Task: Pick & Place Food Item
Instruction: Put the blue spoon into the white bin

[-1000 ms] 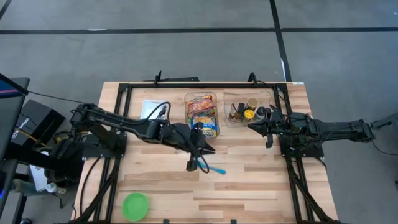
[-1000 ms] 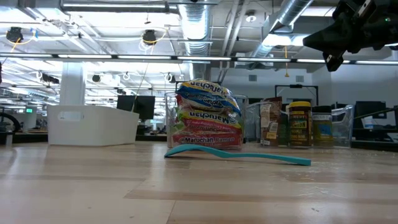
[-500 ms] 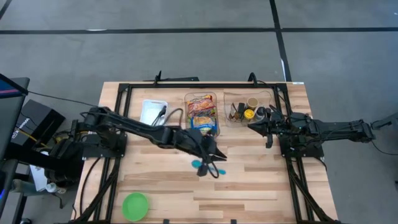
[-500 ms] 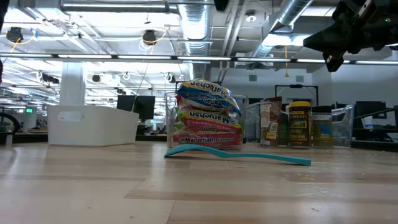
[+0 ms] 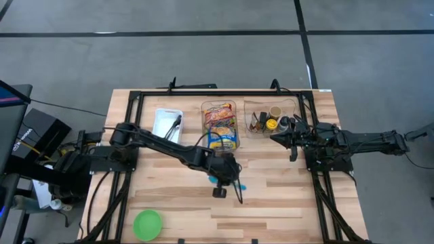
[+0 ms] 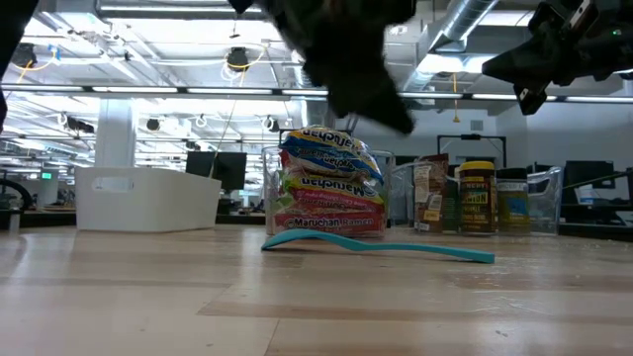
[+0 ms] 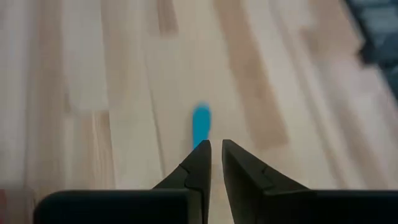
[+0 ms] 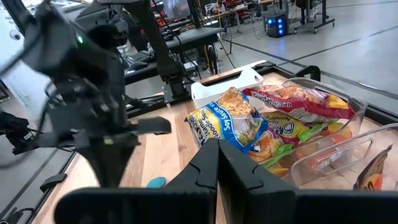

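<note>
On the worktop [image 5: 271, 203], take the noodle bin [image 5: 220, 125] as your landmark. To its left you find the tray [image 5: 167, 123]; to its right, the jar bin [image 5: 270, 118]. Before it lies the spatula [image 6: 376, 245], beneath the left pincer [image 5: 227, 181]. The right pincer [image 5: 274, 136] hangs beside the jar bin. The bowl [image 5: 147, 224] sits well before the noodle bin, leftward.

Arms: two, matte black, jointed segments | cables: black, looped along left arm | fingers [image 7: 200, 163]: dark, wedge-shaped, tapered tips | lit marking: small green light on left arm
</note>
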Robot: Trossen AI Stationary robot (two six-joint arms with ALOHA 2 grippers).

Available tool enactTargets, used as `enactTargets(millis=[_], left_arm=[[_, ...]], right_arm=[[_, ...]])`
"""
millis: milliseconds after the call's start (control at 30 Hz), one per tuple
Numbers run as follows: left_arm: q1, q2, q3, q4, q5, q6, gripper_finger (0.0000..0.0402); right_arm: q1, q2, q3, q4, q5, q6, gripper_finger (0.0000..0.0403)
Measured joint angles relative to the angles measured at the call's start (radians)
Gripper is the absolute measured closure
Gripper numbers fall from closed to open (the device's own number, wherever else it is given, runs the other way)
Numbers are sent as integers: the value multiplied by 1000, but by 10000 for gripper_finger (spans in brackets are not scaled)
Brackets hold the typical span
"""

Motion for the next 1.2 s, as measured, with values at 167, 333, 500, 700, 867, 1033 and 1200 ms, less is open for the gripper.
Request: enactTargets(millis=[167,333,500,700,867,1033,1200], left_arm=[[16,27,3,-145,-4,0,366],[43,29,2,-220,-11,2,366],[56,28,3,-214,-11,3,366],[53,28,3,-202,-10,3,348],[49,28,3,-199,-10,8,302],[44,28,2,-186,-7,26,259],[40,28,2,-173,-4,58,245]], right_arm=[[0,0,0,0,0,0,403],[0,0,0,-6,0,0,403],[0,0,0,-13,0,0,403],[0,0,0,-16,0,0,403],[0,0,0,-17,0,0,403],[0,0,0,-17,0,0,403],[0,0,0,-17,0,0,403]])
